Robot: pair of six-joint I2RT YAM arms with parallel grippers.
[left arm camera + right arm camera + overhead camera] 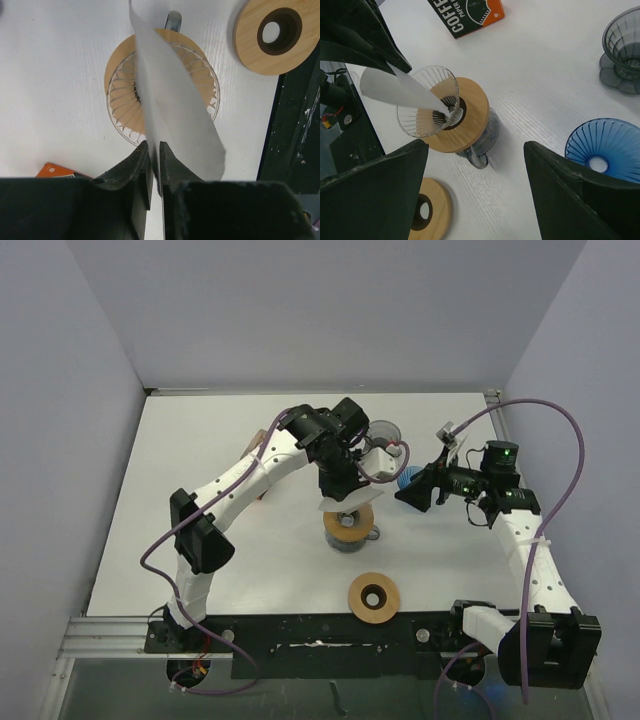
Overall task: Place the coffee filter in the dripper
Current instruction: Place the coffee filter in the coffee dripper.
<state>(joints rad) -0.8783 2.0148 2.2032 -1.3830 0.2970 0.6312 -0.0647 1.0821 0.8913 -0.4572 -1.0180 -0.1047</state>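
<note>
One white folded paper coffee filter point(170, 100) is pinched flat by left gripper point(155, 145), above clear ribbed glass dripper point(122, 100); right gripper point(475, 145) is held wide, empty, at 2 o'clock. Toppling is risked if released unopened.

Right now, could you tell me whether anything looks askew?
The coffee filter is folded flat and leans sideways, still above the glass dripper, not opened against the ribs; the left gripper pinches it.
</note>
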